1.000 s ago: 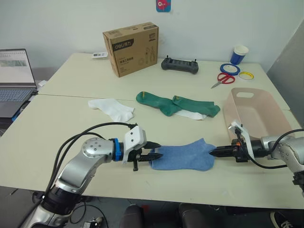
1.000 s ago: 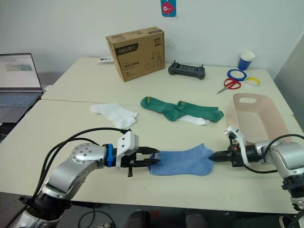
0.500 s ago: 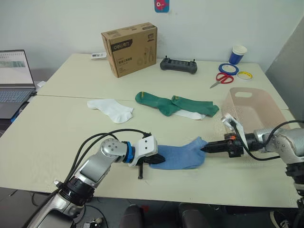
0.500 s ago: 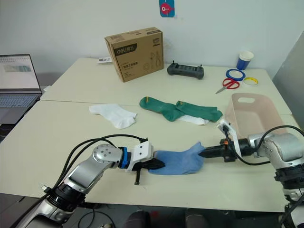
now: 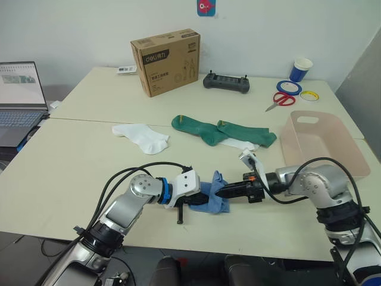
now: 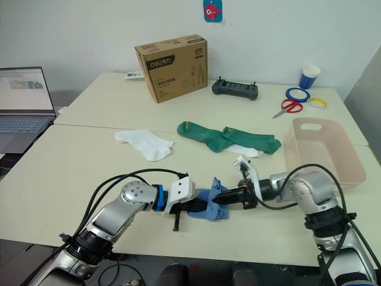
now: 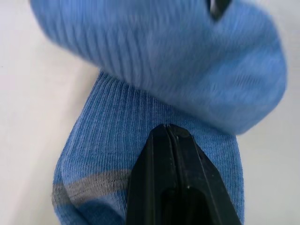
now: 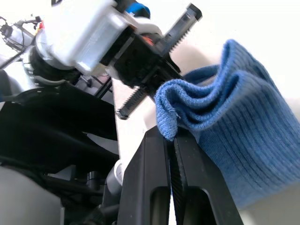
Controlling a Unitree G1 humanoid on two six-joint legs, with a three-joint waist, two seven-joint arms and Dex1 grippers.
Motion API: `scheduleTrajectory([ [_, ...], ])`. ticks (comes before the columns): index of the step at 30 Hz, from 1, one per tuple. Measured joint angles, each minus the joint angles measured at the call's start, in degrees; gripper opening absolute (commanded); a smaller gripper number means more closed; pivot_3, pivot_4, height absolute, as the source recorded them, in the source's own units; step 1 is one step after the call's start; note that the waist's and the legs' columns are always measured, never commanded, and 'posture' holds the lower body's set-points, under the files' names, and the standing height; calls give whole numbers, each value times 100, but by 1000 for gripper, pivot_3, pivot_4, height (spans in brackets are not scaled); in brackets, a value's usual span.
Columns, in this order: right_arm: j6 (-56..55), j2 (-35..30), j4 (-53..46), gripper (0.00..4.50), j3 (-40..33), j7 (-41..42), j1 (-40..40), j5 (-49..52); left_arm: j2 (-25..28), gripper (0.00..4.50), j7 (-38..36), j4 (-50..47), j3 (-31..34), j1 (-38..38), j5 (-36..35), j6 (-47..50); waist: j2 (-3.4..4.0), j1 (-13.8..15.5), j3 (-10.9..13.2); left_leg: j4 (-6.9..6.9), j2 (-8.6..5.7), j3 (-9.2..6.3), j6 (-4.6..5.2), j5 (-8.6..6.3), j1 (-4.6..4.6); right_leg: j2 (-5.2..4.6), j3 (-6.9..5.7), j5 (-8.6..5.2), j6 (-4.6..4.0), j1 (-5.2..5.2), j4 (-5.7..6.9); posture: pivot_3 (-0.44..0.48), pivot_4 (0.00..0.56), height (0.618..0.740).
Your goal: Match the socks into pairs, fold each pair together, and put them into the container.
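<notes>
A light blue sock [image 5: 213, 200] lies bunched and folded over near the table's front edge. My left gripper [image 5: 200, 201] is shut on its cuff end, its fingertips [image 7: 167, 129] pressed together on the ribbed fabric. My right gripper [image 5: 216, 193] is shut on the other end of the sock [image 8: 220, 117], holding it over the left gripper. Two dark green socks [image 5: 204, 128] [image 5: 250, 133] lie crossed at mid-table, with a white sock [image 5: 240, 145] partly under them. Another white sock [image 5: 143, 136] lies to their left. The pale pink container [image 5: 324, 146] stands at the right.
A brown cardboard box [image 5: 166, 61] and a black controller [image 5: 226, 82] stand at the back. Red scissors [image 5: 282, 99], tape rolls [image 5: 300, 93] and a blue cup [image 5: 299, 68] are at the back right. A laptop [image 5: 18, 95] sits on the left.
My right gripper has carried the sock's toe end leftward onto the cuff end, folding the flat sock into a bunch. The left gripper has closed on the cuff.
</notes>
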Motion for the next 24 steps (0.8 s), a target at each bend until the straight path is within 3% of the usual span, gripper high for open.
scheduleTrajectory([
  [3, 8, 139, 37, 0, -4, -30, 0, 9, 2, 20, -5, 0, 1, 0, 0, 0, 0, 0, 0, 0, 0, 0, 0, 0, 0, 0, 0, 3, -5, 0, 0, 0, 150, 740],
  [6, -1, 150, 34, 723, -4, -10, 2, 12, 12, 0, -6, 0, 1, 0, 1, -5, 0, -1, 0, 0, 0, -1, 0, 0, 0, 0, 0, 2, -4, 0, 0, 0, 150, 740],
  [14, 233, 100, -173, 3452, -514, 49, 5, 575, 19, 0, -48, 47, 14, -13, 2, -50, 1, 1, 0, -1, 1, -1, 0, 0, 0, 0, -1, 2, -4, 0, 0, 0, 150, 740],
  [17, 394, -8, -500, 3452, -823, 189, 48, 1042, 19, 0, -85, 74, 41, -16, 1, -55, 1, 1, -1, -2, 2, -4, 0, 0, 1, 2, -2, 2, -4, 1, 1, 0, 150, 740],
  [20, -250, -157, -702, 3452, -650, 197, 293, 682, 18, 0, -100, 64, 90, -4, -29, -1, 2, -4, -2, -1, 2, -3, 0, 0, 1, 2, -2, -4, 8, 1, 0, 0, 150, 740],
  [24, -1840, -308, -470, 2466, 208, 247, 735, -624, 140, 0, -190, -121, 240, 84, -255, 373, 2, -38, -1, -2, 2, -1, 0, 0, 1, 3, 1, -5, 9, -5, 0, 0, 150, 740],
])
